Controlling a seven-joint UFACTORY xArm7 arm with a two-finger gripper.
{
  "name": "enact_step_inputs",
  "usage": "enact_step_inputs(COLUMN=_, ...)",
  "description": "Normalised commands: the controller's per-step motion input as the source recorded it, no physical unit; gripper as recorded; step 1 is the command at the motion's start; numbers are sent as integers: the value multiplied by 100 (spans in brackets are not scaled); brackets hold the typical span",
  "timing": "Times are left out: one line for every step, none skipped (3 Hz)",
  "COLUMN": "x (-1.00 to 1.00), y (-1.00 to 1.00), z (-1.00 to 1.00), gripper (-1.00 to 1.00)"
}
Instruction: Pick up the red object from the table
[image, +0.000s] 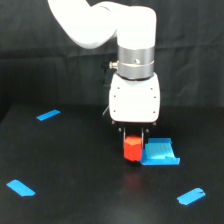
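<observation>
The red object (132, 148) is standing upright, long axis vertical, clamped between the fingers of the end effector (133, 145), hanging just above the black worktop (75, 170). The blue tray (160, 152) is sitting just beside it, toward the exterior view's right.

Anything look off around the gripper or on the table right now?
Nothing stands out. The red object sits upright between the gripper fingers, close beside the blue tray. Three blue tape strips lie flat on the table; no spills or damage visible.

No legible text, labels, brands, numbers or signs on anything here.
</observation>
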Motion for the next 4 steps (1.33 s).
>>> enact_step_inputs(x=0, y=14, z=35, gripper=-100)
enact_step_inputs(x=-7, y=4, z=17, gripper=-99)
enact_step_inputs(x=-13, y=0, z=67, gripper=-99)
enact_step_inputs(x=-17, y=-2, z=89, gripper=-100)
